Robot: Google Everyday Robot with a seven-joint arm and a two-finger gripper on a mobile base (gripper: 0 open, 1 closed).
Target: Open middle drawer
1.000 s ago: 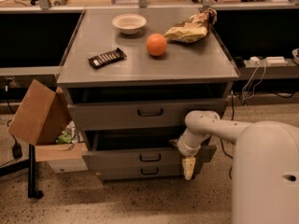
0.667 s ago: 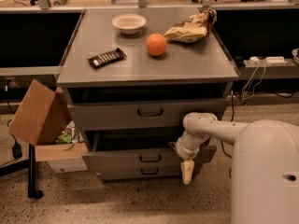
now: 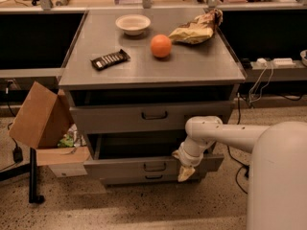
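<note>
The middle drawer [image 3: 120, 167] is a wide grey metal drawer with a small dark loop handle [image 3: 154, 166]. It stands pulled out from the cabinet, with a dark opening [image 3: 139, 145] above its front. My gripper [image 3: 186, 172] points down in front of the drawer's front, to the right of the handle and apart from it. My white arm [image 3: 225, 131] reaches in from the right.
The top drawer [image 3: 154, 115] stands above and the slim bottom drawer [image 3: 154, 178] below. On the cabinet top lie a bowl [image 3: 133, 24], an orange [image 3: 161, 46], a crumpled bag [image 3: 196, 28] and a dark bar [image 3: 110, 59]. A cardboard box [image 3: 41, 116] stands at the left, cables at the right.
My gripper has shifted a little to the left along the drawer's front. The middle drawer's front sits slightly further out than before.
</note>
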